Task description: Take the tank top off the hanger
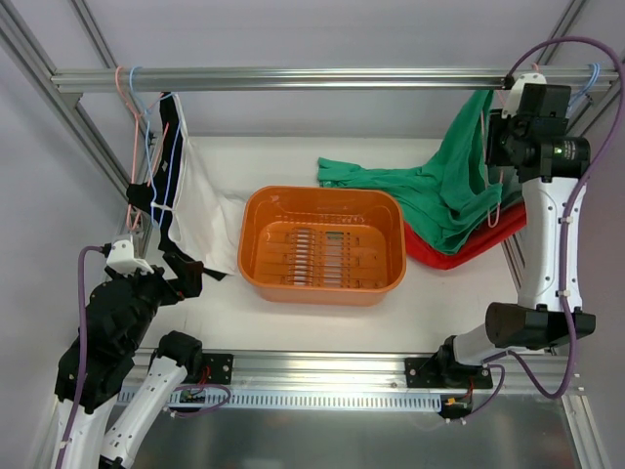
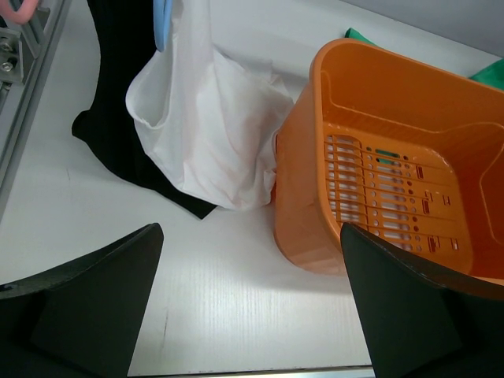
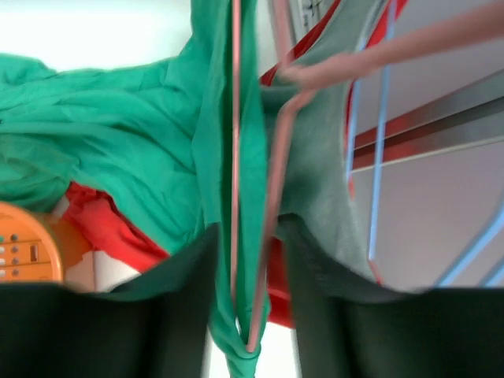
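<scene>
Soft, limp green tank top (image 3: 118, 134): take strap (image 3: 214, 157) by pink hanger (image 3: 272, 197). Half-shut R gripper (image 3: 248, 236) round both, pinch unclear.

Right wrist view: the bottom edge cuts off both fingers of the right tool (image 3: 248, 236). You cannot tell whether they touch the pink hanger (image 3: 272, 197) between them, and the hanger's upper arm is blurred. The green tank top (image 3: 118, 142) covers most of the red garment (image 3: 110, 224). The left edge crops the orange basket (image 3: 27, 252). Left wrist view: the top edge crops the black garment (image 2: 118, 102) and the blue hanger (image 2: 161, 20).
</scene>
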{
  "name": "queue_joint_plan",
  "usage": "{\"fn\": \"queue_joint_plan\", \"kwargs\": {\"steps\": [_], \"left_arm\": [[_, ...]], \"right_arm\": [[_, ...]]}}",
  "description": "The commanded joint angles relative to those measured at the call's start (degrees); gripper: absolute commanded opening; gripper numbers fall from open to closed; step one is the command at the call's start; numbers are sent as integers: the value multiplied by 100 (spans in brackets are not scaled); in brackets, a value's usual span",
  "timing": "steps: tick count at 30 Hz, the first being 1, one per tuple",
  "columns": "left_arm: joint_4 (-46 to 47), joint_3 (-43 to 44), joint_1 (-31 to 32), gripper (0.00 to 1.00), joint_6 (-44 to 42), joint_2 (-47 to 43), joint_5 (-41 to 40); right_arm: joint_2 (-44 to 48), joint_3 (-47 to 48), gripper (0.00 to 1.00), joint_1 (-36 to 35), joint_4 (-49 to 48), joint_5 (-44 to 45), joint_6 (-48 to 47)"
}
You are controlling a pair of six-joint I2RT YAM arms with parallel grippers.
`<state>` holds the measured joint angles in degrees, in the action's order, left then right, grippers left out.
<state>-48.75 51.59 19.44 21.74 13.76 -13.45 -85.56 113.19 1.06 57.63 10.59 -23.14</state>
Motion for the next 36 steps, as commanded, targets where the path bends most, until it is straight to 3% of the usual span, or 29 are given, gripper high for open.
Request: {"fn": "queue_joint_plan", "kwargs": {"steps": [1, 3, 7, 10, 19, 22, 36], "left_arm": [[155, -62, 16, 99, 68, -22, 88], [173, -62, 16, 99, 68, -14, 88], [173, -70, 16, 99, 68, -5, 88], [173, -70, 16, 99, 68, -22, 71], [182, -79, 16, 99, 76, -75, 53], [173, -79, 16, 99, 76, -75, 53], [173, -88, 16, 99, 85, -128, 27]], "right_arm": [[39, 467, 35, 166, -269, -355, -16], [48, 450, 23, 184, -304, -400, 2], [39, 450, 20, 193, -375, -426, 99], [31, 432, 12, 219, -419, -479, 151], [232, -235, 12, 404, -884, -733, 397], [311, -297, 0, 430, -981, -786, 494], [936, -455, 0, 448, -1711, -1217, 609]]}}
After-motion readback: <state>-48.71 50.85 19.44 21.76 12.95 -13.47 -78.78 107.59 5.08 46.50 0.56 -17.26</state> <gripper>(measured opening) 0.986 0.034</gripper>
